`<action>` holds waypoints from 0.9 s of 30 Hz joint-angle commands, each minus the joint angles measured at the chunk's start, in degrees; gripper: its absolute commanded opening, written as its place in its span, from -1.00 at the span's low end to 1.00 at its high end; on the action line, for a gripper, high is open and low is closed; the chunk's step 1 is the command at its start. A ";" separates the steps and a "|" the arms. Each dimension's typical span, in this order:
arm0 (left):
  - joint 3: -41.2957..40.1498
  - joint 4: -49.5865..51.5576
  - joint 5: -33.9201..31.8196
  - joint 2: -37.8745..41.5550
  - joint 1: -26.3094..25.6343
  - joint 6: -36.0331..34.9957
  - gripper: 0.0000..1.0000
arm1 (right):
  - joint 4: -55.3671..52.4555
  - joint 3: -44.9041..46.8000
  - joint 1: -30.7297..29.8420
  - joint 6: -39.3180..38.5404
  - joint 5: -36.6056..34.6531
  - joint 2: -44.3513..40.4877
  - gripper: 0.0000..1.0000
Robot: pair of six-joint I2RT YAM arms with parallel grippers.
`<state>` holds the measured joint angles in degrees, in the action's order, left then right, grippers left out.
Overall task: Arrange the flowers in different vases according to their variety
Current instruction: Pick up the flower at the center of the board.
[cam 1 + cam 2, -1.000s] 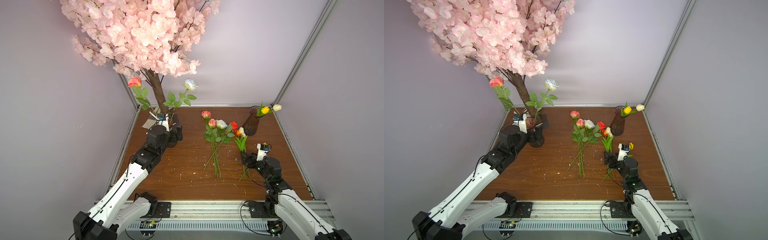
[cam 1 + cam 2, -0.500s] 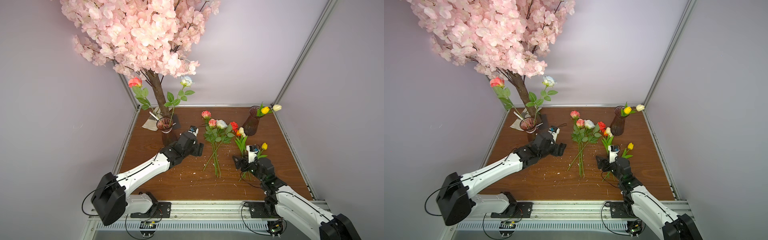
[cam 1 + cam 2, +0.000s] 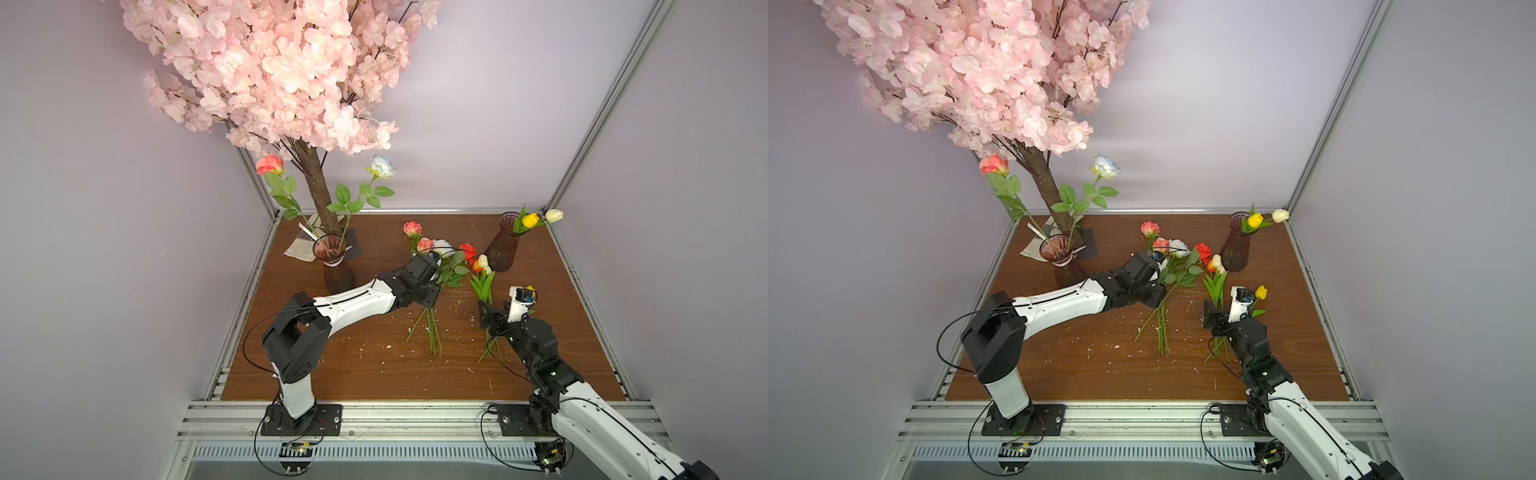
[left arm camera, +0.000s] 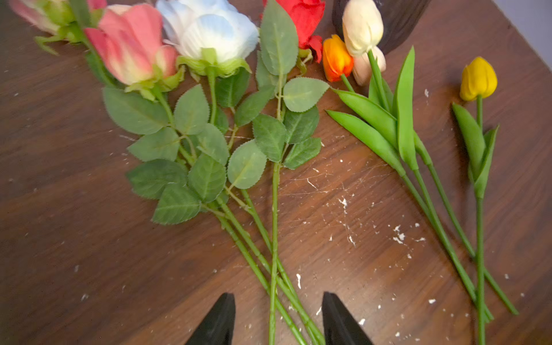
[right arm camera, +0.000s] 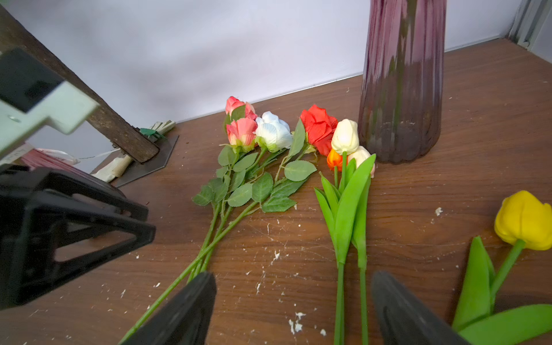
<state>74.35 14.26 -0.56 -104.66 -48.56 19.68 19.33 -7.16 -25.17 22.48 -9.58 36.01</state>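
Both sets spread wide, nothing pinched: left fingers (image 4: 219, 322) straddle the rose stems (image 4: 274, 239), right fingers (image 5: 185, 310) straddle tulip stems (image 5: 339, 298) on the table (image 5: 433, 239).

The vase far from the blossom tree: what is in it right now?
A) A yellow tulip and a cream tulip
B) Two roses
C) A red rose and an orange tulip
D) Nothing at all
A: a yellow tulip and a cream tulip lean out of the mouth of that vase in both top views.
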 commanded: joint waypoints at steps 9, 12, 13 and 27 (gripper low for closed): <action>17.11 10.57 -1.09 -15.33 -1.54 -4.73 -0.30 | 0.01 -0.93 -0.23 -0.11 -2.66 0.97 0.79; 19.46 11.53 -2.87 -17.95 -1.55 -5.46 -0.30 | 0.09 -1.02 -0.25 -0.16 -2.47 1.24 0.79; 20.22 11.73 -3.11 -18.79 -1.55 -5.70 -0.30 | 0.18 -1.00 -0.23 -0.08 -2.38 1.40 0.79; 28.97 14.62 -6.70 -26.67 -1.53 -8.47 -0.31 | 0.84 -1.28 -0.23 -0.13 -1.50 3.21 0.80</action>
<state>101.51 26.92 -5.48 -130.15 -49.56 12.58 18.63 -7.16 -25.17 22.48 -10.63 39.11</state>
